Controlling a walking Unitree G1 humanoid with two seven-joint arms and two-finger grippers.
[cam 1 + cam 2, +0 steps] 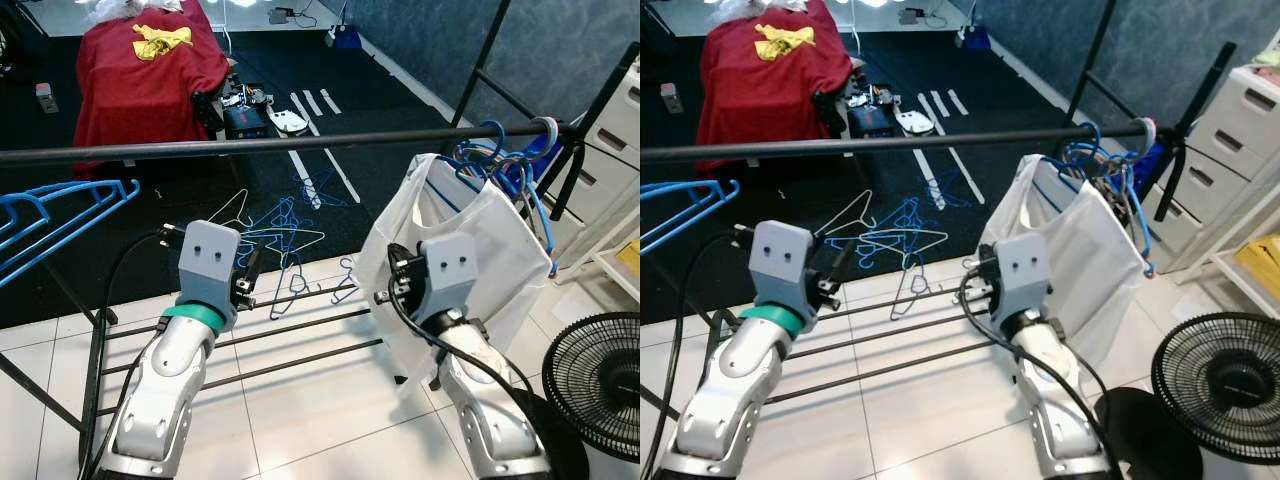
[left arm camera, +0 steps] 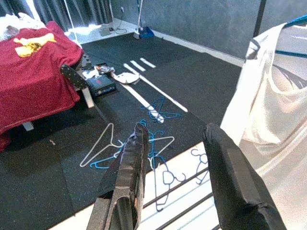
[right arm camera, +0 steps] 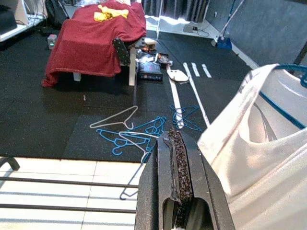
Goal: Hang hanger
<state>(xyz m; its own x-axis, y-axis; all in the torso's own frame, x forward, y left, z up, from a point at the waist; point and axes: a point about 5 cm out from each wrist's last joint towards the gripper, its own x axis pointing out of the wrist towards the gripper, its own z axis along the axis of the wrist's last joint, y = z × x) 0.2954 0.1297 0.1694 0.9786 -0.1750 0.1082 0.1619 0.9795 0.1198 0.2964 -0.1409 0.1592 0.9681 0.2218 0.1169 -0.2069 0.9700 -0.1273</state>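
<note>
1. Overhead, a black rail [image 1: 300,143] carries a white garment [image 1: 470,250] on a blue hanger [image 1: 500,160] at its right end.
2. Left gripper [image 2: 175,158] hovers below the rail, fingers spread, empty.
3. Right gripper [image 3: 178,177] sits beside the garment, fingers pressed together.
4. Spare hangers [image 1: 280,235] lie on the floor.

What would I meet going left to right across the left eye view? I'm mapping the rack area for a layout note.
blue hangers → left gripper → loose hangers on the floor → right gripper → white shirt → black fan
</note>
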